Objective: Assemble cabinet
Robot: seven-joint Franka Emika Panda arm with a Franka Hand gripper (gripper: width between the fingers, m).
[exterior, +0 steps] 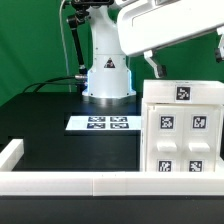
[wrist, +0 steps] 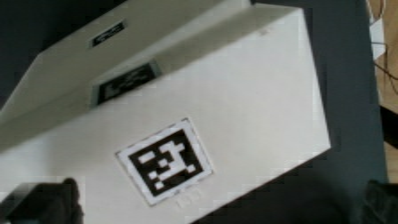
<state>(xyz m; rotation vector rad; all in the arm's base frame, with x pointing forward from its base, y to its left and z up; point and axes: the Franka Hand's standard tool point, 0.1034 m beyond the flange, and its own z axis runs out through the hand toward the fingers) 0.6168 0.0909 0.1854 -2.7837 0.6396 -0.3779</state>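
The cabinet [exterior: 182, 125] is seen at the right of the exterior view, standing on the black table [exterior: 60, 135] against the low white border rail [exterior: 60, 182] that runs along the bottom of the frame. Several tagged faces are shown, one tag on top and more on the front panels. The marker board [exterior: 100, 123] lies flat at the centre, in front of the arm's base [exterior: 107, 75], reaching up to the cabinet's left edge in the view.

The gripper [exterior: 152, 66] is held just above the middle of the cabinet's top. In the wrist view the cabinet's white face [wrist: 196, 120] fills the frame, and dark fingertips [wrist: 39, 203] are visible at the lower corners. The jaws are judged to be apart, spread narrower than the visible face, with nothing clamped.

Trouble could come from a descent off-centre: one finger might land on the top edge instead of passing beside it, and the cabinet could be tipped or shoved along the rail. A grip taken on smooth plastic near a corner might also slip or twist the piece.
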